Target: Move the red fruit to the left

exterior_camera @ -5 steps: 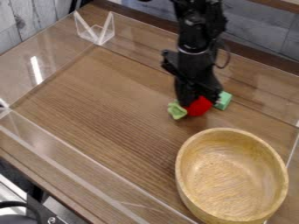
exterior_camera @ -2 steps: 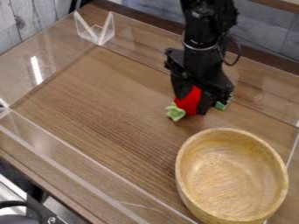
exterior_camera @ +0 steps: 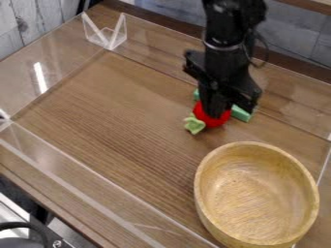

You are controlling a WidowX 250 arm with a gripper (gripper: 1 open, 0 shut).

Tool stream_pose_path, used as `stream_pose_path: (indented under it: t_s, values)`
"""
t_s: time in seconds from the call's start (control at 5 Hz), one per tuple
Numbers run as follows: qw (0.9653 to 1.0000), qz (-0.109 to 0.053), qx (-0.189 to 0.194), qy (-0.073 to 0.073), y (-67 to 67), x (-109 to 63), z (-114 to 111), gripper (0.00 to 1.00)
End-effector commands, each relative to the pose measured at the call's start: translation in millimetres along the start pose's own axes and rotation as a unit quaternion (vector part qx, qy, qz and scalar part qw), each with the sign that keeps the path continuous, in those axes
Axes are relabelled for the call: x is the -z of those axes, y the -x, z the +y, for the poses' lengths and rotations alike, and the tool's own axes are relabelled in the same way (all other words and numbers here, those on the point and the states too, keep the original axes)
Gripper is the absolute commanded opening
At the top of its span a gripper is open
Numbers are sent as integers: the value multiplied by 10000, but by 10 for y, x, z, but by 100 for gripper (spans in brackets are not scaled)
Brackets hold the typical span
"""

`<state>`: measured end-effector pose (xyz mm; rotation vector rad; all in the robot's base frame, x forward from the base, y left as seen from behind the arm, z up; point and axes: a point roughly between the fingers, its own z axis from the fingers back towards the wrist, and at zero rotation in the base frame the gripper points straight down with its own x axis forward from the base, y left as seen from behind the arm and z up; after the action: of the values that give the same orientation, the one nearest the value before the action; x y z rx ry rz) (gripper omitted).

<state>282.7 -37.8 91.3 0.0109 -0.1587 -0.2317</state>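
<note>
Not yet gripping the red fruit (exterior_camera: pixel 219 115), my claw (exterior_camera: pixel 222 108) hangs over the table's (exterior_camera: pixel 104 116) right side, beyond the wooden bowl (exterior_camera: pixel 256 194); I should grip it and carry it leftward, clear of the wood.

The red fruit (exterior_camera: pixel 215 114) sits on the table (exterior_camera: pixel 116 107) just behind the bowl (exterior_camera: pixel 256 195), under the gripper (exterior_camera: pixel 220 105)

wooden bowl (exterior_camera: pixel 256 195): near right, upright | green block (exterior_camera: pixel 195 125): mid-table | wooden table (exterior_camera: pixel 104 107) | clear wall (exterior_camera: pixel 52 60): left edge
</note>
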Motion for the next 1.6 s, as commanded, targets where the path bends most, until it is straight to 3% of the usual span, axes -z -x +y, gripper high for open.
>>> stream_pose_path:
  t_s: [0.0, 0.4, 0.6, 0.8, 1.0, 1.2, 1.4]
  values:
    - [9989, -395, 253, 74, -90, -208, 72, 100]
    - [9995, -287, 87, -23, -241, 143, 49, 100]
    - [9990, -260, 364, 16, -236, 272, -43, 100]
    - [9980, -250, 573, 48, -235, 349, -95, 0]
    - [9986, -305, 429, 41, -219, 187, -91, 0]
    - [9989, -371, 247, 121, -197, 21, -91, 100]
    - [9991, -351, 198, 119, -180, -21, -54, 0]
